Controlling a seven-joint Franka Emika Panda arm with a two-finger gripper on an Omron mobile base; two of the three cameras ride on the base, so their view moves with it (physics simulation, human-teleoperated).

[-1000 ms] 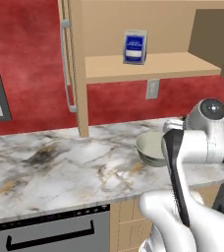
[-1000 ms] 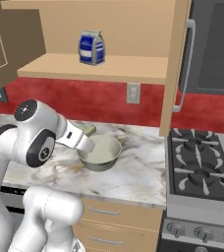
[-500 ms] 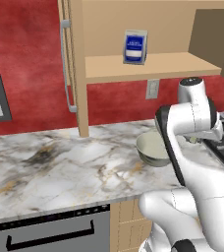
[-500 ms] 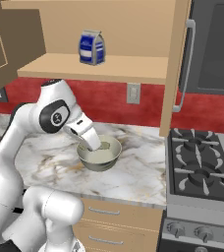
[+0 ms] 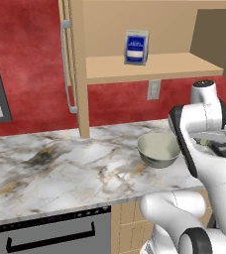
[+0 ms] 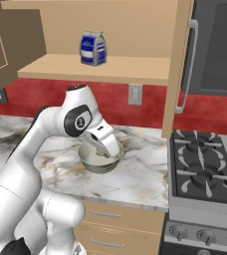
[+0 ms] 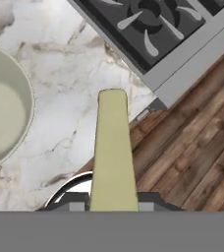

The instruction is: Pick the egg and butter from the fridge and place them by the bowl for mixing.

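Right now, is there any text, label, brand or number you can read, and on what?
Blue-and-white carton on the wooden shelf: its blue label carries print, too small and blurred to read.
Stove: no readable markings.
Butter and bowl: no writing on them.

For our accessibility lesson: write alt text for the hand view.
The gripper holds the butter, which points out over the marble counter. The bowl lies at left, the stove at upper right.
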